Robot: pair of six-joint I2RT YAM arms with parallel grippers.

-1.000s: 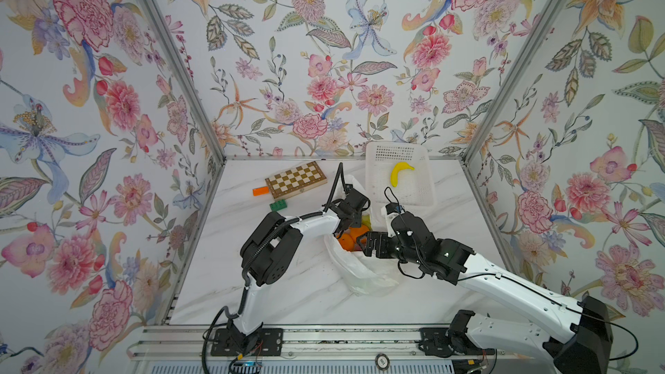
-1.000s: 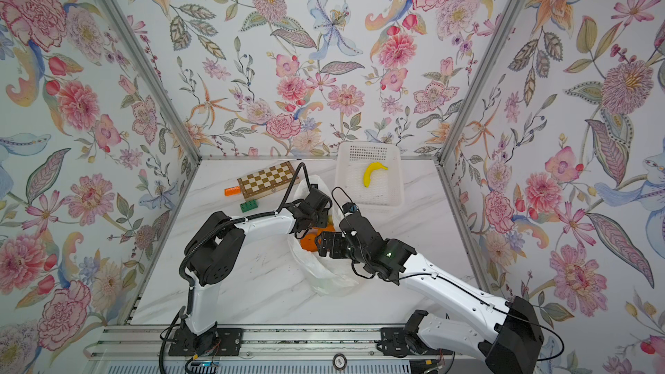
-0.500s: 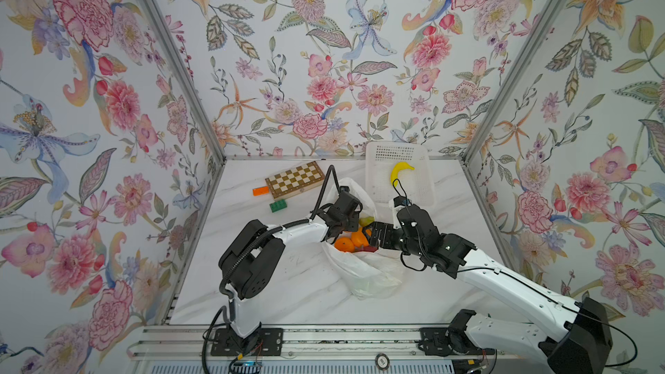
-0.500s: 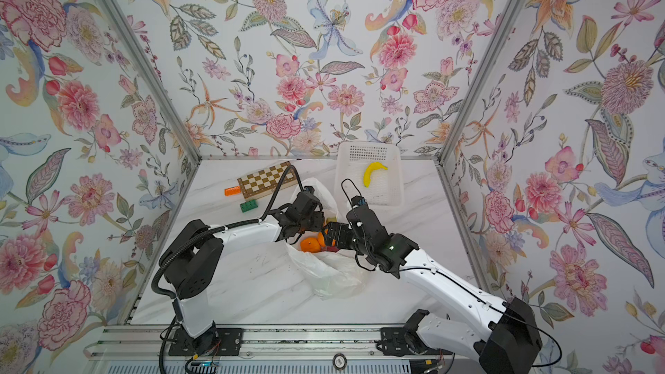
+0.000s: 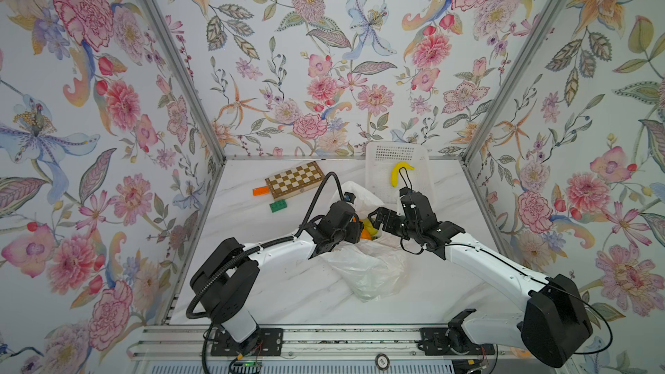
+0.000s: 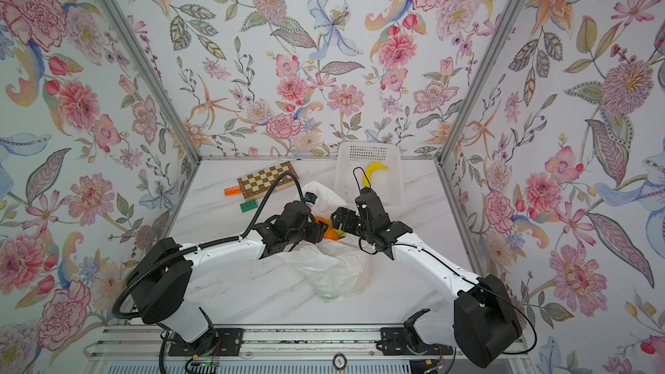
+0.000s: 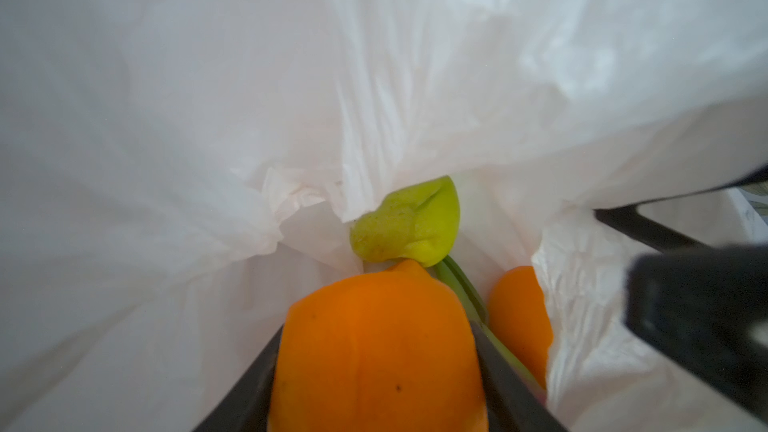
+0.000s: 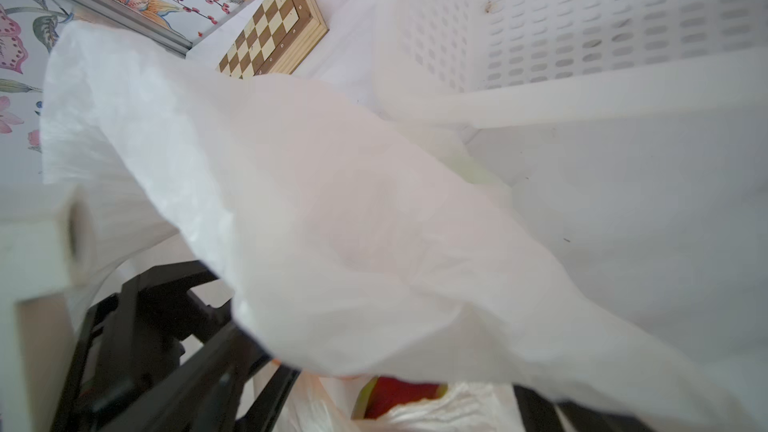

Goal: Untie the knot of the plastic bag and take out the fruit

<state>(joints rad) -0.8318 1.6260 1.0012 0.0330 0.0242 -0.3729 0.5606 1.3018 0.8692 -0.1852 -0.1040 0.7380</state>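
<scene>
The left jaws are part-closed on an orange (image 7: 376,351), one finger on each flank, deep inside the bag (image 5: 363,268); this looks like the grip for lifting it out. The right jaws stand wide apart at the bag's mouth with film draped over them, gripping nothing I can make out. They seem placed to take the orange from the left jaws. No knot shows and the mouth gapes, so I judge it undone. More fruit sits just past the held one: a green piece (image 7: 411,222), a second orange (image 7: 519,309), something red (image 8: 399,398). The bag lies slumped on the tabletop (image 5: 280,293), just beside the basket (image 5: 396,152).
</scene>
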